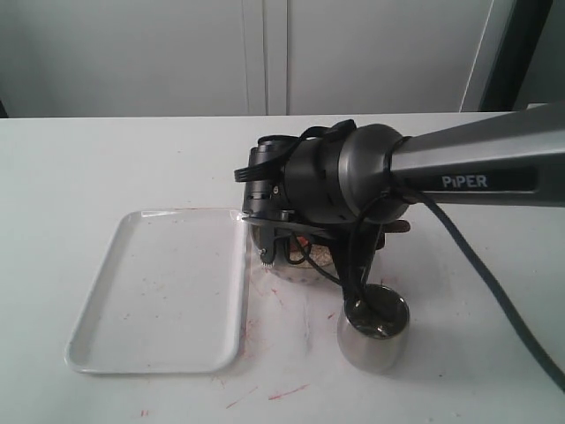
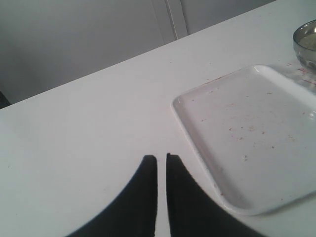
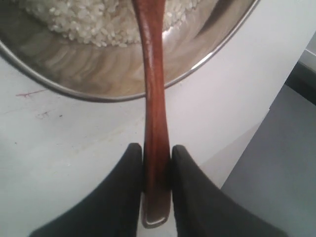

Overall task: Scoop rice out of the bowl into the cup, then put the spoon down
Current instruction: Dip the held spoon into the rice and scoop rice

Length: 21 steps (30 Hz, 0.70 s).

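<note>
A white table (image 1: pixel 106 159) seen from its front edge. A white tray (image 1: pixel 88 344) lies toward the front left corner. Near the table's middle, by the tray's far right corner, the bowl (image 3: pixel 98 94) sits almost hidden under the right arm. It holds the rice (image 3: pixel 84 22), a heap of loose pale grains.

The right gripper (image 3: pixel 157 150) is clamped on the spoon (image 3: pixel 153 98) close to the handle's end. The handle runs over the bowl's rim towards the rice, and the spoon's scoop is only partly in view.

The cup (image 1: pixel 375 349) stands just beside the bowl, nearer the front edge. What is inside it cannot be made out.

The left gripper (image 2: pixel 161 159) hangs over bare table left of the tray, its fingers nearly together with nothing between them.

The spoon looks stiff, light and smooth. Held this far back, its thin handle may twist between the pads. The grains should spill easily, and the narrow cup gives little margin.
</note>
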Tool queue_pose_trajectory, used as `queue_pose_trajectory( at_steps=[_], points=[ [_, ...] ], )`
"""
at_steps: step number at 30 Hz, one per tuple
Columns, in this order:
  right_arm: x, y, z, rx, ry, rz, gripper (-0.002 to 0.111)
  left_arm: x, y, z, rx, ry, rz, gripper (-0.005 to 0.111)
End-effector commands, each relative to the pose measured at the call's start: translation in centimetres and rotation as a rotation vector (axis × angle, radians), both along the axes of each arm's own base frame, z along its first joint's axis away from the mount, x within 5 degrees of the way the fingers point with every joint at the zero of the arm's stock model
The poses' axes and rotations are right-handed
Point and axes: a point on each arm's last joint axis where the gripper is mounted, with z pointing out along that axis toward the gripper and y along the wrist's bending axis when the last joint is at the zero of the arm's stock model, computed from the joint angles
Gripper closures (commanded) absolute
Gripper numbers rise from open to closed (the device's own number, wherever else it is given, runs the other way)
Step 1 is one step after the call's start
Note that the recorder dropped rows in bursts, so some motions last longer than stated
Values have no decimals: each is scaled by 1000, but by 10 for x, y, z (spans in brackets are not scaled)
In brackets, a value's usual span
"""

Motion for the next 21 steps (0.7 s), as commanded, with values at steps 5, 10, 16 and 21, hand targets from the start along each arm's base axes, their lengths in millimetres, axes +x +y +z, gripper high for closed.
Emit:
queue_pose_trajectory(
  at_steps=[5,10,16,21],
  points=[
    [-1,0,-1,9,-1,-35,108,0,0,2,-4,-10,-3,92],
    [2,-9,6,77,-26,-96,108,0,0,2,-4,-10,-3,92],
    [-1,-14,20,192,-31,-131,108,0,0,2,-4,-10,-3,92],
    [-3,-16,22,176,-16,-144,108,0,0,2,-4,-10,-3,92]
  ],
)
